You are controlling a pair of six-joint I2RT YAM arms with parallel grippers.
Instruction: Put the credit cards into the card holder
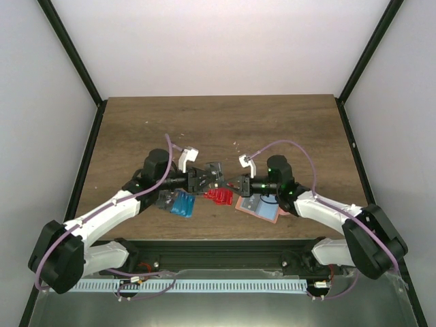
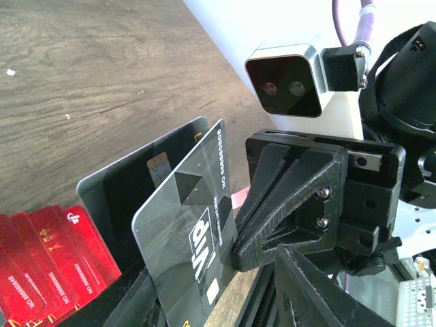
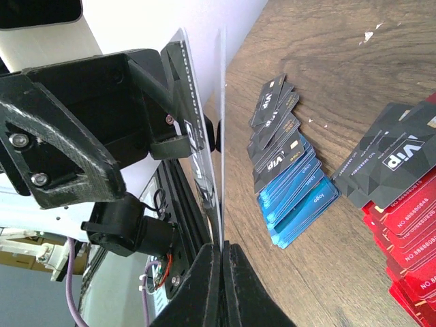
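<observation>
**R claw pinching grey card, L unclear**

R claw (image 3: 221,262) is pressed together on the edge of the grey VIP card (image 2: 191,252), upright above the counter (image 1: 218,122). 2nd grey card (image 2: 129,191) sits just behind. Both are between the L claw (image 1: 203,179) jaws; can't tell if it grips. Red cards (image 1: 219,196) and blue cards (image 1: 182,203) lie on the counter, card holder (image 1: 267,214) under the R arm.

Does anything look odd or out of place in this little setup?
Yes: two dark grey cards stand on edge in mid-air, splayed apart like a V. The right gripper is shut on one card's edge; whether the left gripper grips the other is unclear.
</observation>
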